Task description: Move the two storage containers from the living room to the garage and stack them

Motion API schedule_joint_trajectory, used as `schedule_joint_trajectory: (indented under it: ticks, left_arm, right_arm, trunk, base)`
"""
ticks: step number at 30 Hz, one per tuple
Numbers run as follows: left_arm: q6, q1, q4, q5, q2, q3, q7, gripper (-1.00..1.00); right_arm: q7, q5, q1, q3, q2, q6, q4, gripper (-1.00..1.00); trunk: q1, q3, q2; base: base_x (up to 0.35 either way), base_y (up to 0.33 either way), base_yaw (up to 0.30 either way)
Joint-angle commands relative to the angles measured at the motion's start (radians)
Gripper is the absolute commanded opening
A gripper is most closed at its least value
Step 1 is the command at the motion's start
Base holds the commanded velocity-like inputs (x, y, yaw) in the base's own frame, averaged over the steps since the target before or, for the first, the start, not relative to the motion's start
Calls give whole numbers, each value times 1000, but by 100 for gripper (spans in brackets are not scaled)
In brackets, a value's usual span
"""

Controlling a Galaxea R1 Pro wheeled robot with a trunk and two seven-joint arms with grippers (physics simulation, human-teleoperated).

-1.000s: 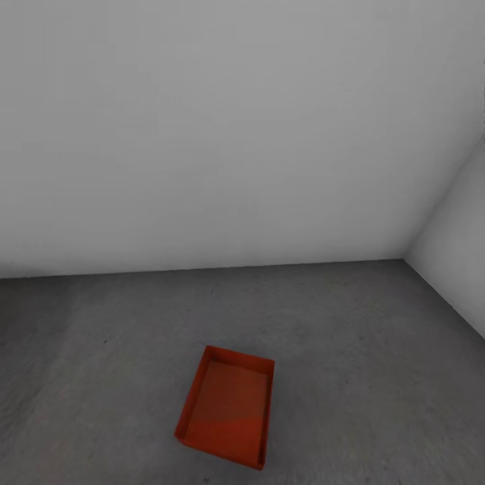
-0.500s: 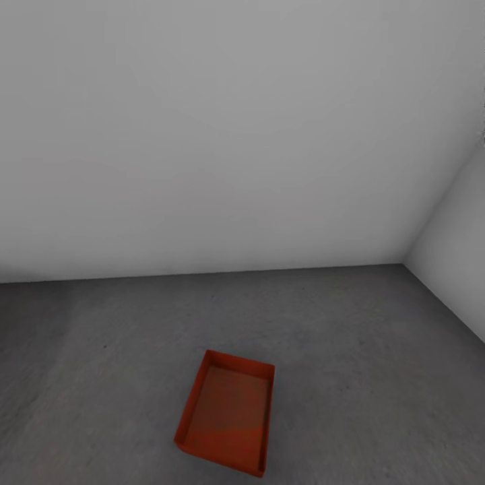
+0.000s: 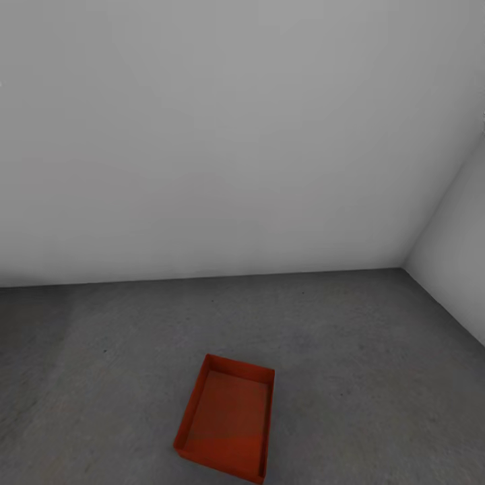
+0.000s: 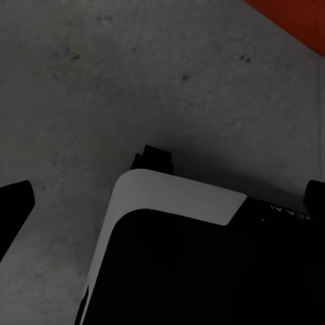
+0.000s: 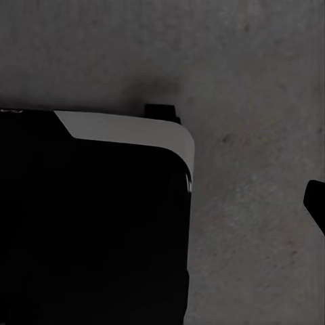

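Looking down, in the head view, on one orange-red open-top rectangular plastic storage container (image 3: 229,421) at the lower centre of the frame, sitting upright and empty on the mottled dark grey concrete floor (image 3: 377,364), turned slightly askew and well apart from the plain white walls (image 3: 236,135) filling the upper frame and closing the corner at the right edge

Catching a corner of that same orange-red bin in the left wrist view, near the black, white-edged robot base (image 4: 176,203)

Holding the left gripper (image 4: 169,193) spread wide, one dark fingertip (image 4: 17,203) at each side of its picture, nothing pinched between them

Showing just one dark fingertip (image 5: 317,203) of the right gripper (image 5: 166,203) against the concrete, so not able to tell whether spread or pressed together

Judging the task as roughly half done: one container apparently set down in the garage, the stacking not yet done

Judging the step in hand as going for the other container; next, calling for driving to the living room, gripping the twin bin by its rim, carrying it here, then matching this bin's skewed angle and lowering it squarely onto the rim
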Motion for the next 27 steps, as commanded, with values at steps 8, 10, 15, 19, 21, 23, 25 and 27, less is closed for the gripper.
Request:
schedule_joint_trajectory:
  ticks: [8, 10, 15, 19, 21, 23, 25, 27]
  left_arm:
    - [-1, 0, 0, 6, -1, -5, 2, 100]
    - [-1, 0, 0, 6, -1, -5, 2, 100]
    - [-1, 0, 0, 6, -2, -5, 2, 100]
    - [-1, -1, 0, 6, -3, -5, 2, 100]
    - [-1, -1, 0, 6, -3, -5, 2, 100]
    - [-1, -1, 0, 6, -2, -5, 2, 100]
    - [-1, -1, 0, 6, -3, -5, 2, 100]
    - [-1, -1, 0, 6, -2, -5, 2, 100]
  right_arm:
    - [0, -4, -1, 9, 1, -6, 3, 100]
    - [0, -3, -1, 9, 1, -6, 3, 100]
    - [0, -2, -1, 9, 1, -6, 3, 100]
    - [1, 0, -1, 10, 1, -5, 3, 100]
    - [2, 0, -1, 10, 1, -5, 3, 100]
    - [3, 1, -1, 10, 0, -4, 3, 100]
    - [4, 1, -1, 11, 0, -3, 3, 100]
    - [5, 2, -1, 11, 0, -2, 3, 100]
  trunk:
    - [0, 12, -1]
    - [0, 15, -1]
    - [0, 23, -1]
    - [0, 29, -1]
    - [0, 32, -1]
    - [0, 36, -1]
    - [0, 39, -1]
    - [0, 42, -1]
  base:
    - [0, 0, 0]
    - [0, 0, 0]
    - [0, 0, 0]
    - [0, 0, 0]
    - [0, 0, 0]
    - [0, 0, 0]
    - [0, 0, 0]
    - [0, 0, 0]
